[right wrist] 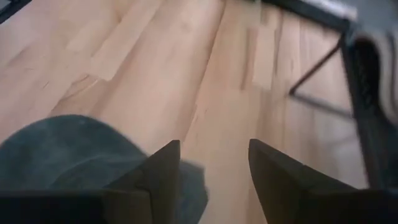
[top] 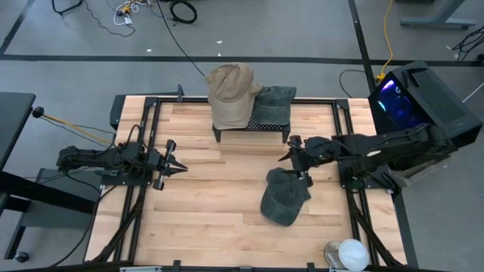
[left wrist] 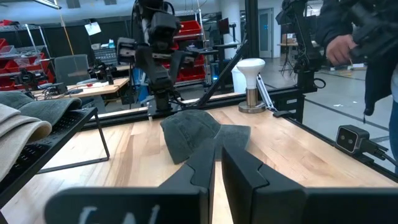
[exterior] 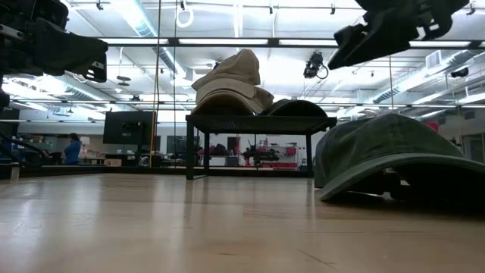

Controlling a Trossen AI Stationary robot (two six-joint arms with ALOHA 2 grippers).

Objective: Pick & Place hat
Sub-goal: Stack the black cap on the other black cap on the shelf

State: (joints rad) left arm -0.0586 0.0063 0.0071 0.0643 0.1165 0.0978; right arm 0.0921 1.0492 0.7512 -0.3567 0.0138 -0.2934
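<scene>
A dark grey-green hat (top: pixel 285 196) lies crown up on the wooden table, right of the middle, its brim edge (exterior: pixel 394 163) resting on the wood. My right gripper (top: pixel 289 155) hangs open just above the hat's far side, touching nothing; the right wrist view shows bare table between its fingers (right wrist: pixel 214 168) and the hat (right wrist: pixel 68 152) beside them. At the far edge stands a black rack (top: pixel 252 128) bearing a beige hat (top: pixel 231 91) and another dark hat (top: pixel 274 102). My left gripper (top: pixel 180 164) waits at the table's left, shut and level.
A white, mushroom-shaped object (top: pixel 352 253) stands at the table's near right corner. Black frame rails (top: pixel 344 128) run along the table's edges. A person (left wrist: pixel 367 43) stands beyond the near side. Bare wood lies between the two grippers.
</scene>
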